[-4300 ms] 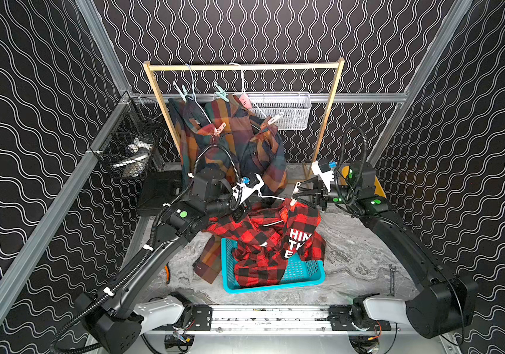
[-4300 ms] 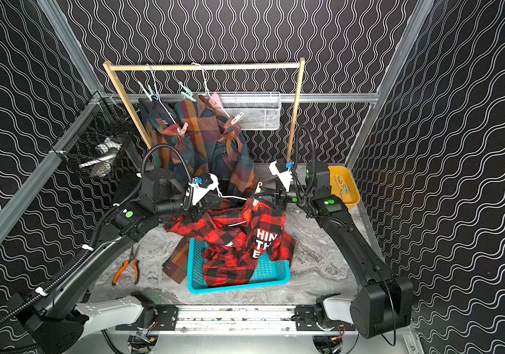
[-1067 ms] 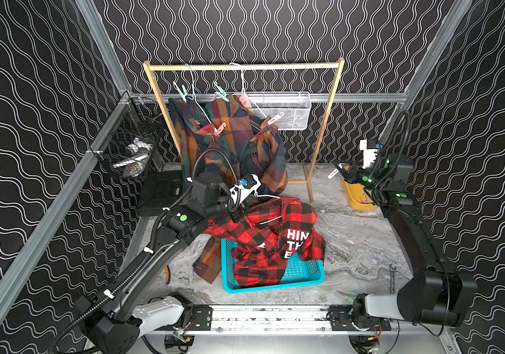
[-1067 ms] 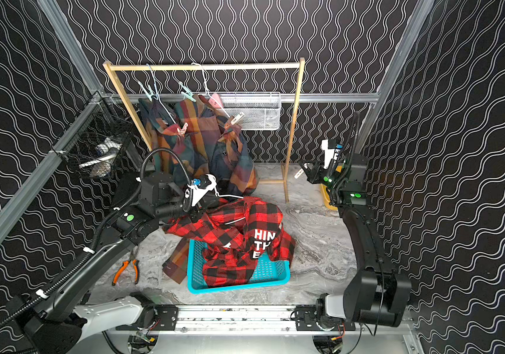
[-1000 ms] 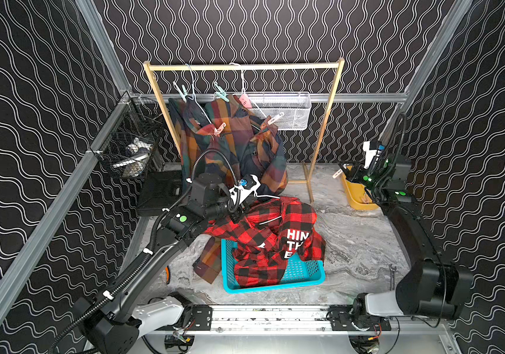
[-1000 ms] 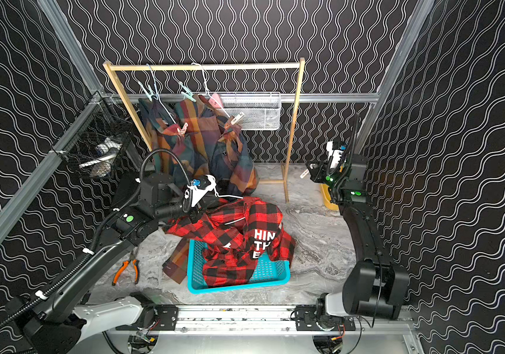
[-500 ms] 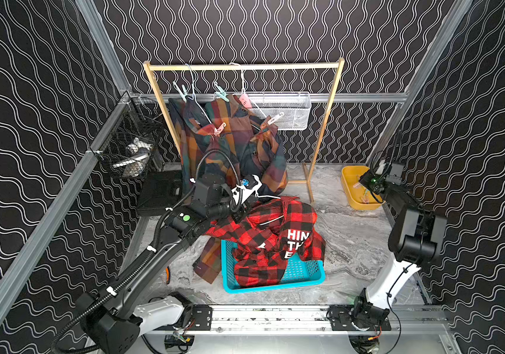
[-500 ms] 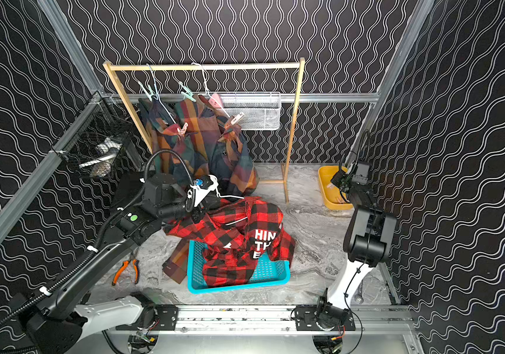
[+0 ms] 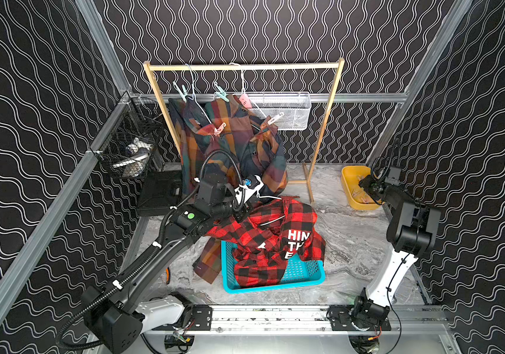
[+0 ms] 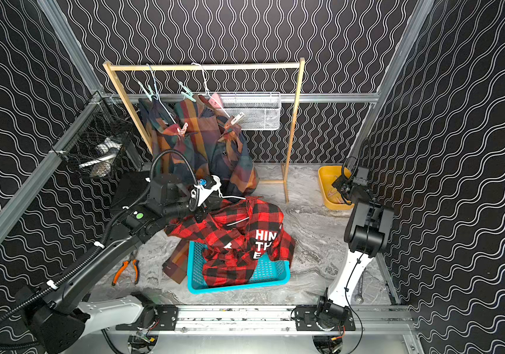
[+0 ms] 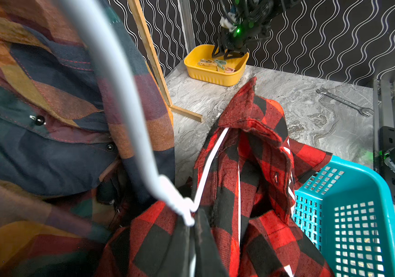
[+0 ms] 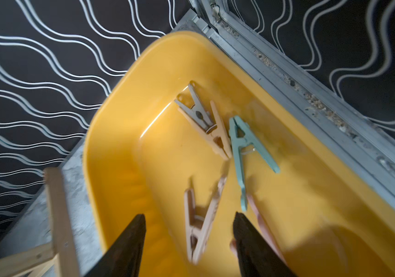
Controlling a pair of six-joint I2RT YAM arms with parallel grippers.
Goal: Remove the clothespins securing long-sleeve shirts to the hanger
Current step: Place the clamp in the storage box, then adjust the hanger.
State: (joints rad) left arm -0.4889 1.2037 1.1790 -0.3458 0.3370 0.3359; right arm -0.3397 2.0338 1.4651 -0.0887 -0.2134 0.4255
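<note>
Two big-check long-sleeve shirts (image 9: 235, 138) hang on white hangers from the wooden rack (image 9: 245, 66). Mint (image 9: 180, 90), pink (image 9: 220, 130) and cream (image 9: 272, 118) clothespins are clipped on them. The red-and-black shirt (image 9: 266, 233) droops into the blue basket (image 9: 303, 275) on a white hanger (image 11: 206, 165). My left gripper (image 11: 195, 239) is shut on that hanger's neck. My right gripper (image 12: 189, 215) stands open over the yellow bin (image 12: 110, 134). A blurred pale clothespin (image 12: 201, 215) is loose between its fingers. A cream (image 12: 203, 120) and a mint (image 12: 242, 141) clothespin lie in the bin.
A white mesh basket (image 9: 288, 110) hangs on the back rail behind the rack, and a black wire basket (image 9: 128, 144) is fixed to the left frame. Pliers (image 10: 125, 269) lie front left, a wrench (image 11: 345, 102) near the right rail. Another check garment (image 9: 208, 263) lies beside the blue basket.
My right arm swung from the red shirt to the yellow bin, dipped over it and opened, letting a clothespin go. The left gripper kept its hold and barely moved.
</note>
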